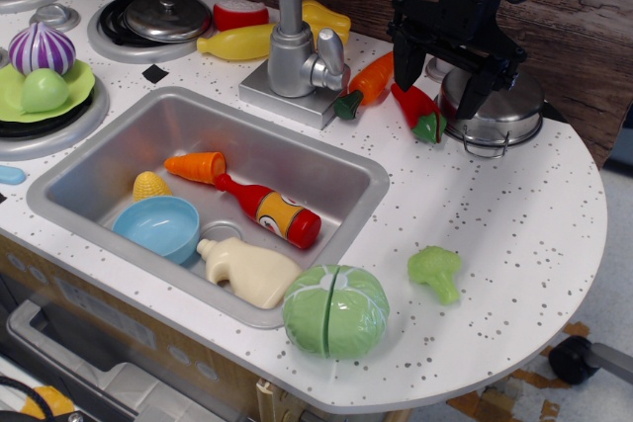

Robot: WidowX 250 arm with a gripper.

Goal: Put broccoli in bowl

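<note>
The broccoli [436,271], a small light-green floret with a pale stalk, lies on the white speckled counter to the right of the sink. The light-blue bowl [157,227] sits empty inside the steel sink at its front left. My black gripper [447,84] hangs open at the back right, above the counter near the steel pot, far behind the broccoli. Nothing is between its fingers.
A large split green cabbage [335,310] sits at the counter's front edge, left of the broccoli. The sink [336,160] holds a carrot [197,165], corn [148,186], red bottle [270,210] and cream bottle [247,270]. A faucet [294,46], red pepper [419,110] and steel pot [504,116] stand behind.
</note>
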